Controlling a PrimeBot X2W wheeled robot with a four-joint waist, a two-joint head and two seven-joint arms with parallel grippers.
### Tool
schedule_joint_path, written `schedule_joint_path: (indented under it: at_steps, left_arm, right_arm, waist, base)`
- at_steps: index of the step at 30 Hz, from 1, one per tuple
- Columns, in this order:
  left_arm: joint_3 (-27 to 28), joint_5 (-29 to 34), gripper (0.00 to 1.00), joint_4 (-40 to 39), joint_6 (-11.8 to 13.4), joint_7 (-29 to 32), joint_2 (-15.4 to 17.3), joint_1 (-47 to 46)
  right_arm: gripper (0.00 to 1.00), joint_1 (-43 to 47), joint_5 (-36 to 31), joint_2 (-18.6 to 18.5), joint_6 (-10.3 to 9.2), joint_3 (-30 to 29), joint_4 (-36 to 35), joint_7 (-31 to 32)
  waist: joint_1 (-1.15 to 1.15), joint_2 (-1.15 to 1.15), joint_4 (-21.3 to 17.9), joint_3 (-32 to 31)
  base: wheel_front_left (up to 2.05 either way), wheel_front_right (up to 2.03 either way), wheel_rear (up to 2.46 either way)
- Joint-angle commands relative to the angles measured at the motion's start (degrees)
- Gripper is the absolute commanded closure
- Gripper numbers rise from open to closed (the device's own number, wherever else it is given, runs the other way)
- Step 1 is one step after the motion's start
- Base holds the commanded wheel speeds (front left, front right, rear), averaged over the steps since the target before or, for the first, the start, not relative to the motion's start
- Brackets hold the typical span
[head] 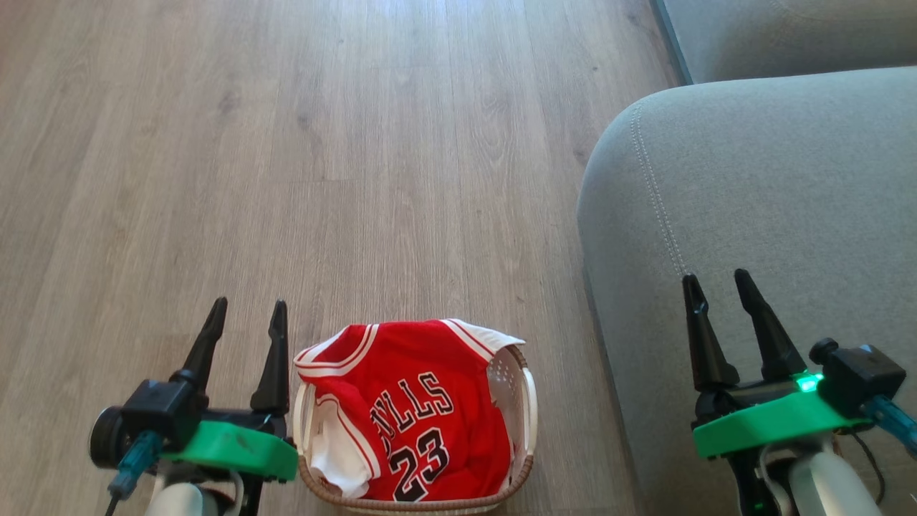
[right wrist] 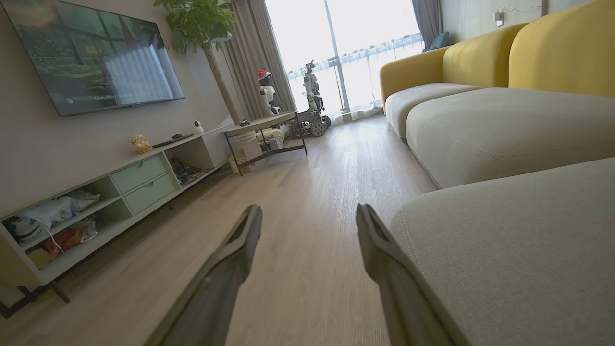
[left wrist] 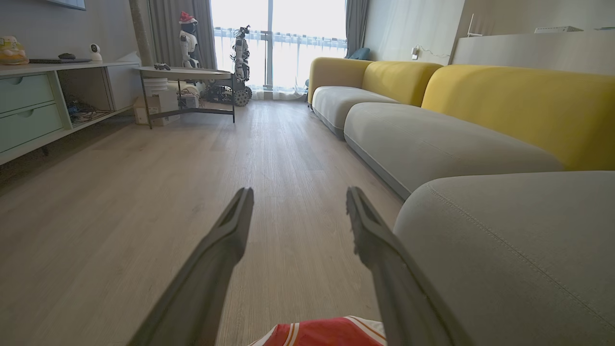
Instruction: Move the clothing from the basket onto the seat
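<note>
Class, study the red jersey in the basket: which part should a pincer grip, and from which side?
Probably grip the jersey at its raised fold by the striped neckline, coming from straight above. It mounds over the rim of the basket, whose walls block the sides. The open left pincer stands nearest, just beside it.

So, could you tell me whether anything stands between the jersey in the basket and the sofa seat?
Nothing visible does. The jersey lies in the basket, and bare wood floor separates the basket from the seat to its right. The open left gripper sits just beside the basket, with no obstruction between.
</note>
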Motion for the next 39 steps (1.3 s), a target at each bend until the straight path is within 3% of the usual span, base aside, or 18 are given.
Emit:
schedule_joint_path:
  at_steps: [1, 12, 30, 39]
  left_arm:
    - [1.76, 0.10, 0.00, -2.13, -0.29, -0.72, 0.74, -2.31]
    - [1.97, -0.17, 0.00, -1.95, -0.26, -0.72, 0.72, -2.24]
    - [0.87, -0.57, 0.00, 0.56, -0.25, -0.72, 0.70, -5.86]
    - [-1.20, -0.41, 0.00, 9.40, -0.46, -0.72, 0.92, -11.21]
  right_arm:
    - [0.00, -0.72, -0.28, -0.47, 0.45, 0.97, -1.76, -0.60]
    - [0.00, -0.73, -0.52, -0.08, 0.45, 0.56, -1.02, -0.60]
    - [0.00, -3.02, -0.34, -0.27, 0.45, 0.46, -3.07, -0.60]
    - [0.00, -5.58, -0.07, -0.41, 0.45, 0.36, -6.60, -0.60]
  waist:
    - [0.00, 0.00, 0.01, -0.01]
    - [0.00, 0.00, -0.22, 0.17]
    - [0.00, 0.00, -3.27, 7.64]
    - [0.00, 0.00, -4.92, 14.38]
  base:
    - [0.00, 0.00, 0.00]
    - [0.00, 0.00, 0.00]
    - [0.00, 0.00, 0.00]
    - [0.00, 0.00, 0.00]
